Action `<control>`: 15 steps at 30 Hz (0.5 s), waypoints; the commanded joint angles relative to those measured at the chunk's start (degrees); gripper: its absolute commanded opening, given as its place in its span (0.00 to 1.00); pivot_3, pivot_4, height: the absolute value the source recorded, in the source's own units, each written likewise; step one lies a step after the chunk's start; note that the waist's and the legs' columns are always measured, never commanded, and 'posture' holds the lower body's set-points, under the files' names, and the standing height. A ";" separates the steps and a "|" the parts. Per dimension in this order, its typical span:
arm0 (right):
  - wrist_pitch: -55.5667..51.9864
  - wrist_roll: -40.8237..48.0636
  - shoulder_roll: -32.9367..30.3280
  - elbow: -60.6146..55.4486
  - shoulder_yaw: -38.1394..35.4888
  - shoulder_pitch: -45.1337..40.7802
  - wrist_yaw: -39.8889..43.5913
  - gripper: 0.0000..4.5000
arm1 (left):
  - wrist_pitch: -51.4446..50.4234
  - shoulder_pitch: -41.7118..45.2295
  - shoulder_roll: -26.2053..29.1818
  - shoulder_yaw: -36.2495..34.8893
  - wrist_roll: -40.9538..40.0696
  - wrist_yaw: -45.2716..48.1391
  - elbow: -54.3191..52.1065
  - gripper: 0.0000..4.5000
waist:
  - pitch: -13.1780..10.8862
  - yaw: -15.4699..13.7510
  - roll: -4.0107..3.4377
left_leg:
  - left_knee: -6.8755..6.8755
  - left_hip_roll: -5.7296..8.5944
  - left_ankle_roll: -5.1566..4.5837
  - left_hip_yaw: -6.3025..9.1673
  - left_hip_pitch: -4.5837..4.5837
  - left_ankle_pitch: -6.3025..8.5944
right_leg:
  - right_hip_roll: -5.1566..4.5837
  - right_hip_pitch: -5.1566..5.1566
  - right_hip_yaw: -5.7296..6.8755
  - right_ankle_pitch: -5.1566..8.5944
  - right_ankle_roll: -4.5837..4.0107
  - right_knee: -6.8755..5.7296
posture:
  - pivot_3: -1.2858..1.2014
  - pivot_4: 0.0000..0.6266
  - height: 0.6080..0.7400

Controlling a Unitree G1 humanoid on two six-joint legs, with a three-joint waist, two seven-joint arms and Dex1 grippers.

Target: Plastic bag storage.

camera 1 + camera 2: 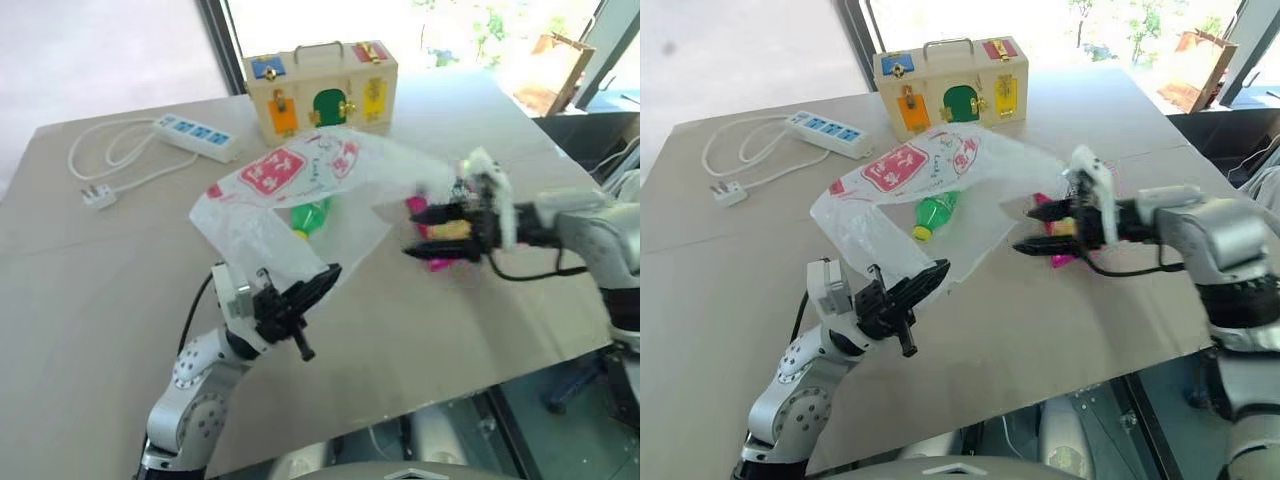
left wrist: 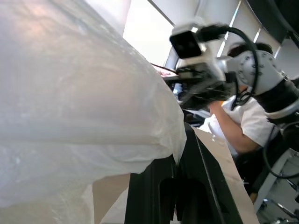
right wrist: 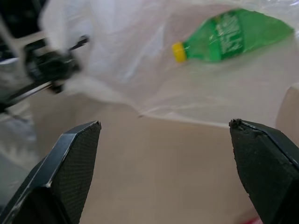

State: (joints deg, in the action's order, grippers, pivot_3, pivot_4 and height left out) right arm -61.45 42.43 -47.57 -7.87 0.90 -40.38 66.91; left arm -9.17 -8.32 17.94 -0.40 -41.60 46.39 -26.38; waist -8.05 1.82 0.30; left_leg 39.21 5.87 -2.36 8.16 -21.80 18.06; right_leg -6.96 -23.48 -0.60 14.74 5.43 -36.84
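Left eye view: your left gripper [image 1: 318, 277] at 7 o'clock pinches the crinkly white translucent plastic bag [image 1: 300, 195] lying mid-table. Right wrist view: your right gripper [image 3: 166, 163] is spread wide, green plastic bottle [image 3: 231, 37] at 1 o'clock.

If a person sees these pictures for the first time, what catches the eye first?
The plastic bag dominates mid-table, one edge pinched in the shut left gripper. A green bottle shows through it. Beside the bag the right gripper hangs open, and a colourful wooden box stands at the far edge.
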 commanded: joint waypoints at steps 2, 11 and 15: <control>-0.86 -0.25 -1.35 8.72 -10.47 -3.00 -7.63 0.99 | 0.09 0.18 -1.69 -0.54 -1.56 -2.92 -3.52 0.00 | 0.04 -0.03 0.07 | 0.00 -0.03 0.00 -0.09 0.12 0.00 | 0.01 0.07 -0.11 -0.05 0.01 -0.01 | 0.52 0.24 1.00; -1.92 -11.86 5.82 32.93 -10.51 -1.96 -24.94 0.99 | -0.01 -4.34 -0.56 2.25 0.27 -1.75 -5.09 0.00 | 0.15 -0.96 0.19 | -0.05 -0.03 0.00 -0.28 0.04 0.00 | 0.06 -0.10 -0.28 -0.11 -0.03 0.00 | 0.52 0.24 1.00; -1.49 -13.49 8.69 36.70 -9.63 -1.42 -25.78 0.99 | 0.88 -6.31 0.66 2.18 1.28 -0.97 -5.03 0.00 | 0.23 -0.98 0.22 | -0.07 -0.05 0.00 -0.33 0.10 0.00 | 0.11 -0.09 -0.36 -0.11 -0.03 0.01 | 0.52 0.24 1.00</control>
State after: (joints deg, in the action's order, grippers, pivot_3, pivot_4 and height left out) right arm -62.43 29.43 -39.53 27.72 -8.63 -41.79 41.83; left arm -9.42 -14.51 18.36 1.77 -40.58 44.78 -28.77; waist -7.82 0.85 0.52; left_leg 39.19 5.82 -2.36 7.85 -21.69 18.06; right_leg -6.84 -23.53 -0.95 14.63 5.40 -36.84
